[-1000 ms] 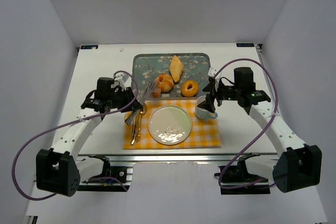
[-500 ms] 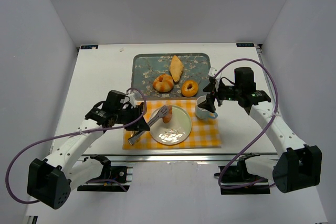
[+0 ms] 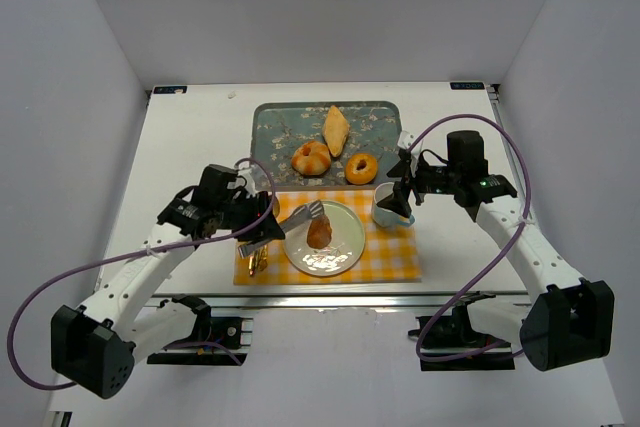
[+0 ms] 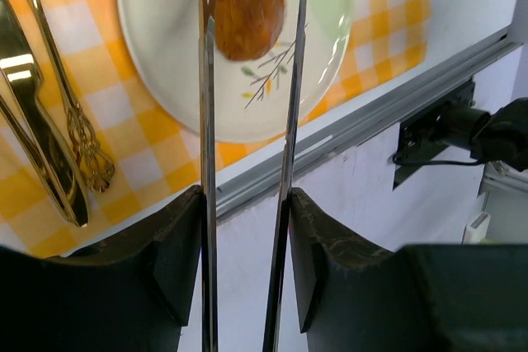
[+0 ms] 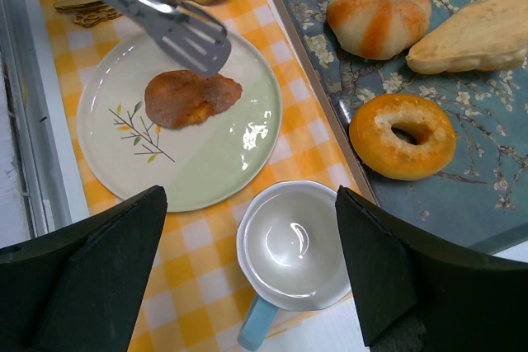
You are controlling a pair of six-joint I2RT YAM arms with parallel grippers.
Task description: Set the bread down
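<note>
Low and left of centre in the overhead frame, the left jaws clamp the handles of the tongs (image 3: pixel 290 222). Just beyond, the bread (image 3: pixel 319 234) lies on the plate (image 3: pixel 347 239), the tong tips right at it, touching or not I cannot tell. If crust clings, pulling back could drag it over the rim; a sideways sweep would do likewise. Farther right, the right jaws gape wide, empty, above the mug (image 3: pixel 390 212).

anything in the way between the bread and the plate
Nothing visible: the bread already lies on the plate. The tongs in the left gripper have their tips beside it, with nothing between.
</note>
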